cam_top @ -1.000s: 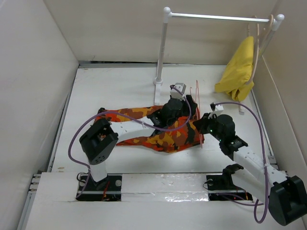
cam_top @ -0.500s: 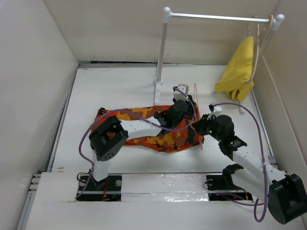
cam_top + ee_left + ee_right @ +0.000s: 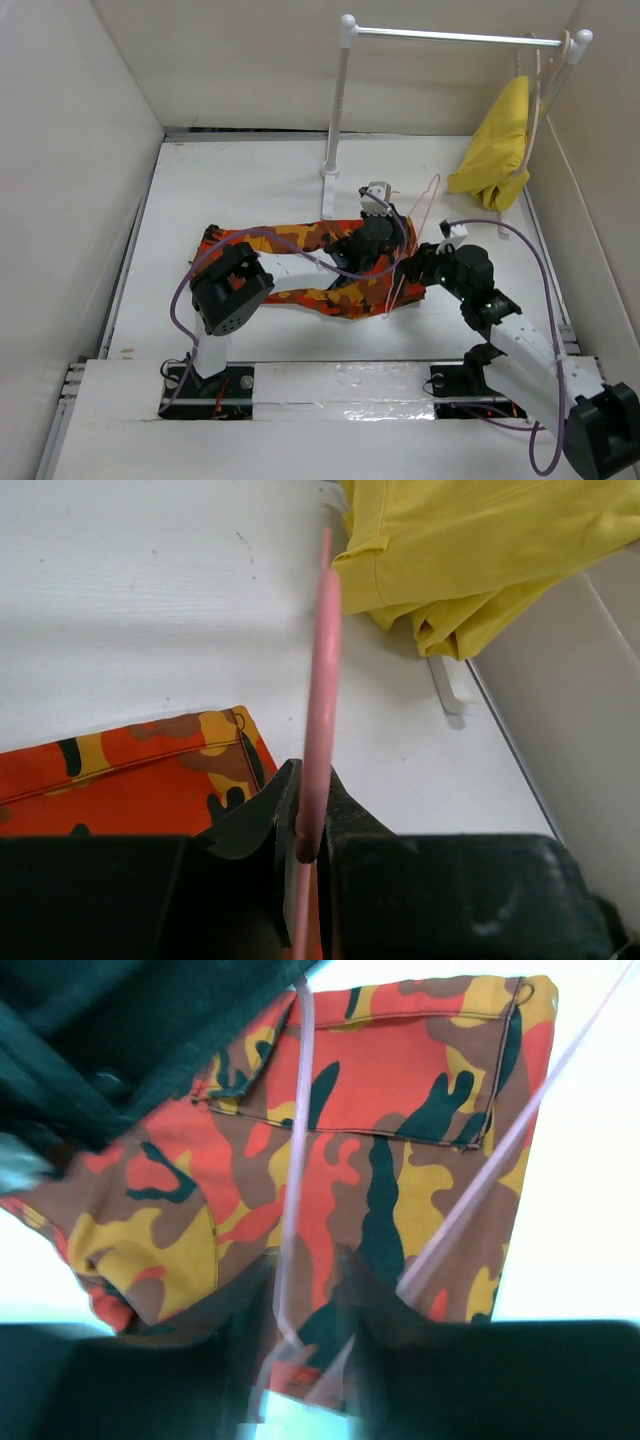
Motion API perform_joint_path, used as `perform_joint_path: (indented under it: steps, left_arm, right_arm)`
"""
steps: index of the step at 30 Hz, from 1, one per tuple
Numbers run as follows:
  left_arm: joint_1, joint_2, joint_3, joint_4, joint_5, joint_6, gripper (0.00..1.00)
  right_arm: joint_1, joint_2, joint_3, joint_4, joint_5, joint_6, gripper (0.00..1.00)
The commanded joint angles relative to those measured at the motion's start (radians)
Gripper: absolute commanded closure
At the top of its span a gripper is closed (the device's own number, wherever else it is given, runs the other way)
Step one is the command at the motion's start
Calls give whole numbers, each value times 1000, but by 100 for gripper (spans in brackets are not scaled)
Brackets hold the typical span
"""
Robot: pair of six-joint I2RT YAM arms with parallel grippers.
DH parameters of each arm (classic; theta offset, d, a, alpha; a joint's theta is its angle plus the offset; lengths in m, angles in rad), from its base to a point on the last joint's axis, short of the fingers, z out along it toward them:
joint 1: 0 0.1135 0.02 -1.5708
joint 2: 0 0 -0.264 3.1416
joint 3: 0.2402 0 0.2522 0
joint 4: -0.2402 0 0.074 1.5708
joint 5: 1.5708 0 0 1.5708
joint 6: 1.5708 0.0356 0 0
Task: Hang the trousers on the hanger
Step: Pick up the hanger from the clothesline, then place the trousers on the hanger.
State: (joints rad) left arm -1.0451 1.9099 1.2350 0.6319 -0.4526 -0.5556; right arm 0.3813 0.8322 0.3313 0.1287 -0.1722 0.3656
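Now | left gripper (image 3: 305,815) clenched on hanger (image 3: 322,660) by trousers (image 3: 120,780) | right gripper (image 3: 305,1305) blurred: cannot tell

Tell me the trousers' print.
The trousers are orange, red, yellow and black camouflage, clearest in the right wrist view.

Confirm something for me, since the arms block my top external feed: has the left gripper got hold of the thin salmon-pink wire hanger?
Observer: Yes. The left wrist view shows the left gripper shut on the thin salmon-pink wire hanger, wire pinched between its jaws.
Operator: And the other arm's?
Observer: Its wrist view, though blurred, shows the right gripper parted, a hanger wire running between its fingers.
Operator: Is the garment threaded yet?
Observer: Cannot tell; the wires cross in front of the orange camouflage fabric trousers.
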Motion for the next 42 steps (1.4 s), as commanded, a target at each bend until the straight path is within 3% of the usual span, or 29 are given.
perform_joint_path:
  steps: [1,4,7,9,10,13,18,21,24,27,34,42]
  left_arm:
    - [1,-69,-87,98,-12,-46,100]
    - [-19,-101,-176,186,9,-124,100]
    - [-55,-106,-227,241,0,-219,100]
    - [-76,-103,-258,308,-36,-280,100]
    - [-85,-101,-281,325,-61,-300,100]
    - [-98,-71,-286,351,-103,-416,100]
    - [-108,17,-249,387,-119,-507,100]
    - [-109,51,-217,345,-161,-532,100]
    - [-109,73,-204,336,-189,-537,100]
    - [-109,98,-174,293,-204,-535,100]
    - [-90,101,-195,270,-219,-520,100]
    - [-72,92,-249,328,-198,-506,100]
  right_arm:
    - [8,-109,28,-75,51,-24,47]
    - [-2,-215,52,-183,62,-43,33]
    - [-41,-271,89,-242,71,-65,34]
    - [-62,-283,100,-268,65,-86,47]
    - [-85,-277,101,-268,56,-91,70]
    - [-127,-210,94,-238,-21,-112,100]
    - [-186,-73,80,-141,-76,-114,100]
    - [-197,10,60,-55,-107,-108,97]
    - [-208,99,55,20,-89,-90,79]
    - [-217,208,72,103,-78,-79,53]
    - [-217,426,65,235,-92,-39,50]
    - [-206,381,43,203,-49,-44,42]
